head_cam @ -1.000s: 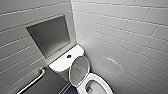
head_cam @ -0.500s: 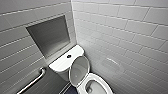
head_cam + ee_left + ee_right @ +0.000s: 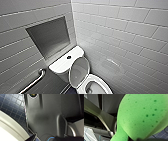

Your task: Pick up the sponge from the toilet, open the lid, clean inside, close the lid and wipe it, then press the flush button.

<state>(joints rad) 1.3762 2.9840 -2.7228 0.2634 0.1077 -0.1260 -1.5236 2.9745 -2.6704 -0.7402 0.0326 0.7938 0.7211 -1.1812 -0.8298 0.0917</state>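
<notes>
Small bright green soft porous sponge (image 3: 140, 115) is pinching narrow where right gripper (image 3: 136, 139) is clamping it; judging it light, squashy, grippy. Left gripper's closure: cannot tell.

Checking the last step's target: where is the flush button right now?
In the head view, the flush button sits in the centre of the white tank top, just behind the raised lid and below the wall recess.

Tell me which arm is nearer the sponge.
Right. The sponge looms close at the right wrist; the left wrist hangs beside the toilet rim, over dark tiled floor.
</notes>
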